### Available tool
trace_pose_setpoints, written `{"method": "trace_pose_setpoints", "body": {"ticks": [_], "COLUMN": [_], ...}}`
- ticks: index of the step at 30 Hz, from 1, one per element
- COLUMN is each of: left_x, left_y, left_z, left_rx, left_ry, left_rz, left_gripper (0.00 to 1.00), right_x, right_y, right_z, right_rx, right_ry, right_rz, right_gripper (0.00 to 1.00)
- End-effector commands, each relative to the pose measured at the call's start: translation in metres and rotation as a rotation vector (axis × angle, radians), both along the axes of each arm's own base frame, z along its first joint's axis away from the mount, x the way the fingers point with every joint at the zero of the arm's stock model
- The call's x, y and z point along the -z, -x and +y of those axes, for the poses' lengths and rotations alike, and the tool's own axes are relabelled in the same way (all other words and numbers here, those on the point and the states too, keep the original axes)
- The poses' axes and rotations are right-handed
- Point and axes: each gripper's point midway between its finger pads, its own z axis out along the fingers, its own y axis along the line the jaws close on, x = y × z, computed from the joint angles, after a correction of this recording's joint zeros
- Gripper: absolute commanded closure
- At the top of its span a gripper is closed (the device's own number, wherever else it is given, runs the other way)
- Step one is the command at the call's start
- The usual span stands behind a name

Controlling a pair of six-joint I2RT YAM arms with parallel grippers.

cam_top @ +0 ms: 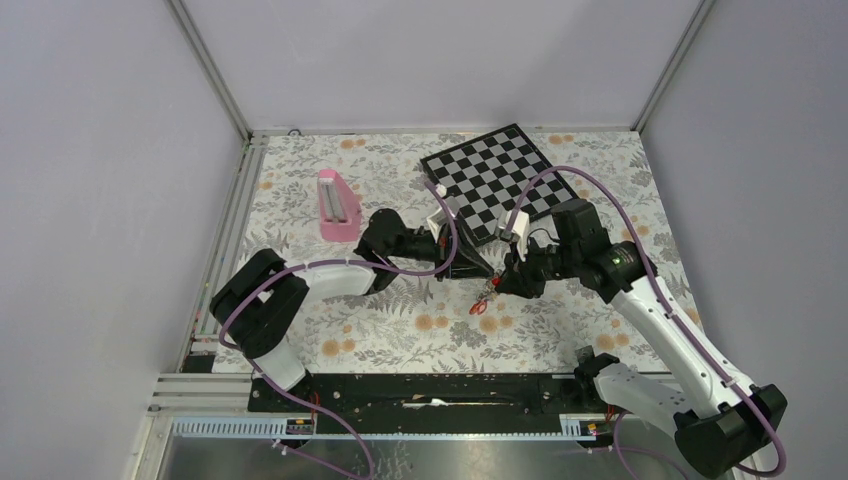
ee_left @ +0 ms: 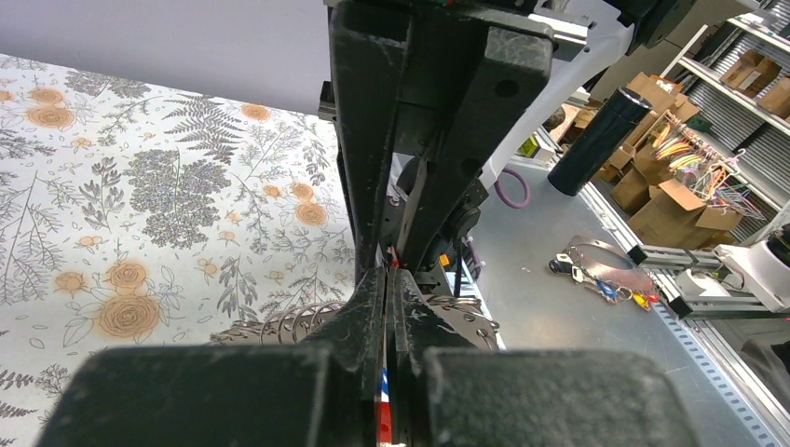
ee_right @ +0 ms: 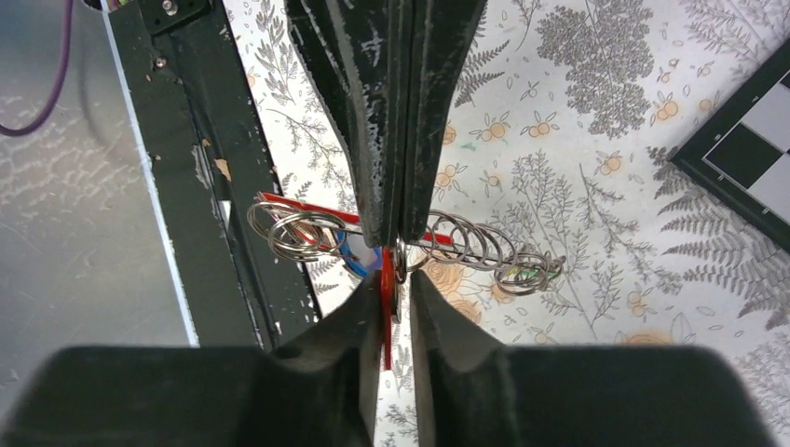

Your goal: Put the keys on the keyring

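Note:
The keyring (ee_right: 279,201), a red bar, hangs level above the floral table, strung with several metal split rings (ee_right: 475,244). A blue tag (ee_right: 357,264) and a green tag (ee_right: 531,273) hang from rings. My left gripper (ee_right: 396,233) comes from the top of the right wrist view and is shut on the keyring's middle. My right gripper (ee_right: 396,279) faces it tip to tip, closing on a red part of the keyring. In the top view the left gripper (cam_top: 476,268) and right gripper (cam_top: 502,282) meet, with the red keyring (cam_top: 482,303) below. The left wrist view shows the left gripper (ee_left: 387,272) shut, with rings (ee_left: 279,326) beside it.
A pink block (cam_top: 335,205) lies at the back left of the table. A checkerboard (cam_top: 500,180) lies at the back right, just behind both grippers. The black base rail (cam_top: 440,390) runs along the near edge. Grey walls enclose the table.

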Motion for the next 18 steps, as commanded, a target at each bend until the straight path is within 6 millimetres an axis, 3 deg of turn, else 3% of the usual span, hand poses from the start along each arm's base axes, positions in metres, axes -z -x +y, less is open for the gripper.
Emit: {"method": "trace_pose_setpoints", "body": {"ticks": [1,5,18], "left_x": [-0.034,-0.035,-0.043], "left_y": [-0.002,-0.006,-0.015], "left_z": [0.008,0.012,0.018], "left_rx": [-0.033,-0.046,-0.080], "left_ry": [0.099,0.106,0.135], "left_rz": [-0.085,-0.088,-0.075], "left_gripper": [1.00,1.00,1.00], "right_x": [-0.008,-0.003,0.012], "right_y": [0.001,0.004,0.013], "right_z": [0.003,-0.002,-0.012], "right_rx": [-0.015,-0.007,-0.027], "right_ry": [-0.036,-0.025,0.025], "right_rz": [-0.036,-0.051,-0.055], "right_gripper": [0.84,1.00,1.00]}}
